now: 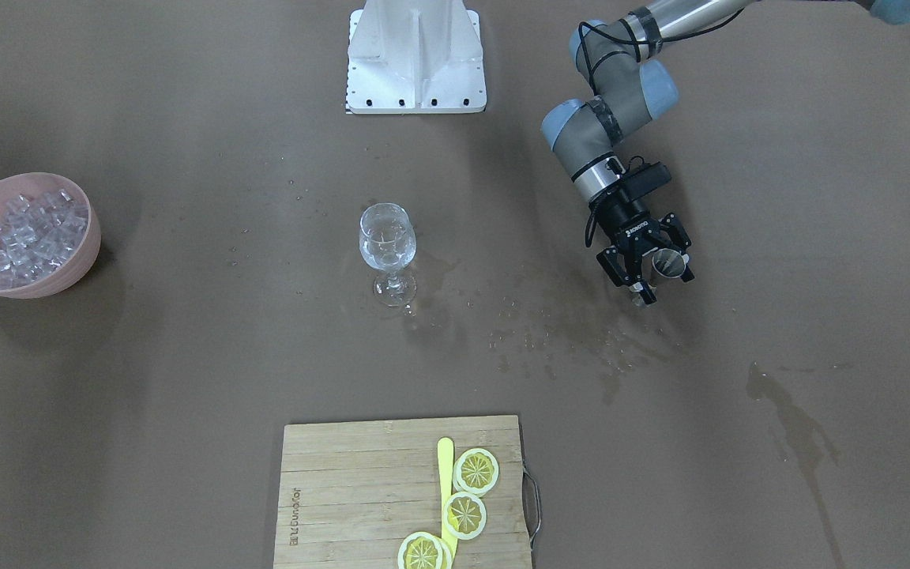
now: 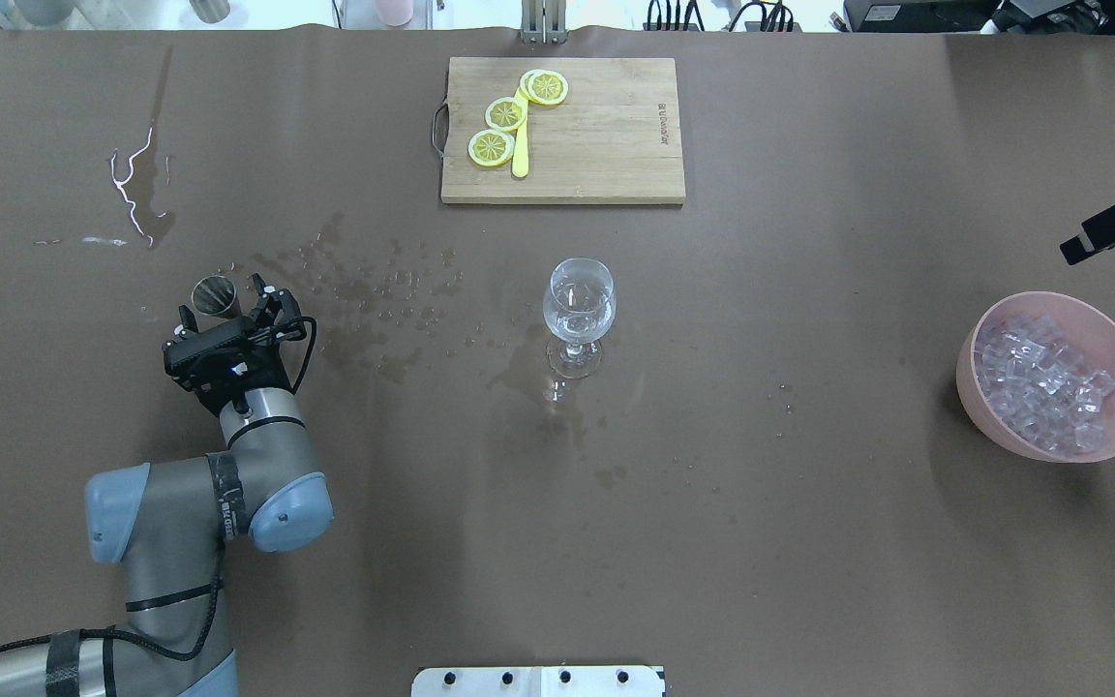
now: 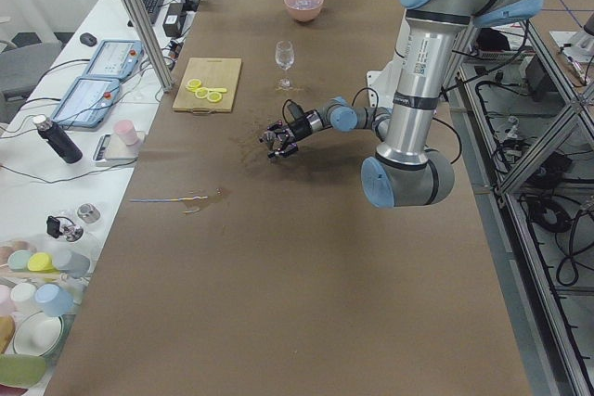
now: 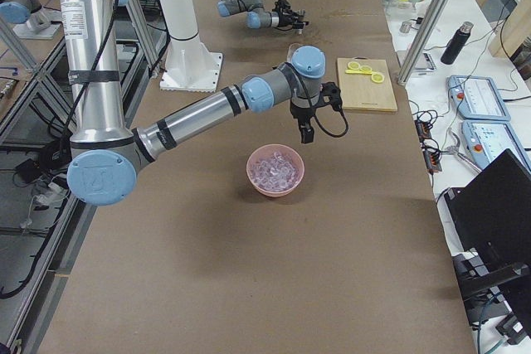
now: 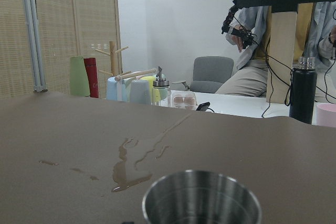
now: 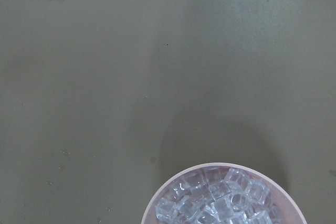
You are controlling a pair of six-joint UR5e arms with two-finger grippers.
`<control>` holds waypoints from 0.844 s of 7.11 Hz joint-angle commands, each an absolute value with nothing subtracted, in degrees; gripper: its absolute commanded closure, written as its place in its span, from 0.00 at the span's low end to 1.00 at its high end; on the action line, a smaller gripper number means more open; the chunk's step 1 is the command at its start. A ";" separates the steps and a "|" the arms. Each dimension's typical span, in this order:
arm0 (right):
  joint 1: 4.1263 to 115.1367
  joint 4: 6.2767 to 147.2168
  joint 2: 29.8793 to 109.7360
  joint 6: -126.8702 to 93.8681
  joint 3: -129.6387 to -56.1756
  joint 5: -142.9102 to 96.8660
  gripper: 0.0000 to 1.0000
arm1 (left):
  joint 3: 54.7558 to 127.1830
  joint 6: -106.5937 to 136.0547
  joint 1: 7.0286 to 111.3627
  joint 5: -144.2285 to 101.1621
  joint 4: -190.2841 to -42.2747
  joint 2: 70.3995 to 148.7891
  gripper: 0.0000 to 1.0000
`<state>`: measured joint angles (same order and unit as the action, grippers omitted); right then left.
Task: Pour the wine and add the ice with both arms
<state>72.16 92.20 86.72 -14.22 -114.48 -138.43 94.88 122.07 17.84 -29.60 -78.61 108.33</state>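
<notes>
My left gripper (image 1: pixel 651 273) is low at the table and open. Its fingers stand on either side of a small steel cup (image 1: pixel 669 263) that stands upright; the cup also shows in the overhead view (image 2: pixel 214 293) and fills the bottom of the left wrist view (image 5: pixel 202 199). A wine glass (image 1: pixel 386 241) with a little clear liquid stands upright mid-table. A pink bowl (image 1: pixel 90 237) holds the ice (image 1: pixel 24 233). My right gripper (image 2: pixel 1069 254) hovers beside and above the bowl, empty, fingers open. The ice also shows in the right wrist view (image 6: pixel 215 203).
A wooden cutting board (image 2: pixel 606 145) with lemon slices (image 2: pixel 506 113) and a yellow knife lies at the operators' edge. Wet spills (image 2: pixel 364 290) spread between the cup and the glass, and another streak (image 2: pixel 136 194) lies further out. The white base block (image 1: pixel 415 63) stands at my side.
</notes>
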 commanded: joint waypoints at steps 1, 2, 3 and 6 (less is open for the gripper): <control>72.16 92.20 86.75 -14.24 -114.52 -138.43 0.00 | 97.11 121.03 17.75 -29.97 -78.57 107.41 0.01; 72.16 92.20 86.75 -14.24 -114.52 -138.43 0.00 | 98.51 120.85 17.32 -31.54 -78.57 107.14 0.01; 72.16 92.20 86.75 -14.24 -114.52 -138.43 0.00 | 102.61 119.63 15.75 -31.64 -78.49 103.66 0.01; 72.16 92.20 86.75 -14.24 -114.61 -138.43 0.00 | 117.30 113.40 13.18 -34.63 -76.38 99.14 0.01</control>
<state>72.16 92.20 86.77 -14.24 -114.59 -138.43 112.64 115.98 13.69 -33.92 -77.18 99.92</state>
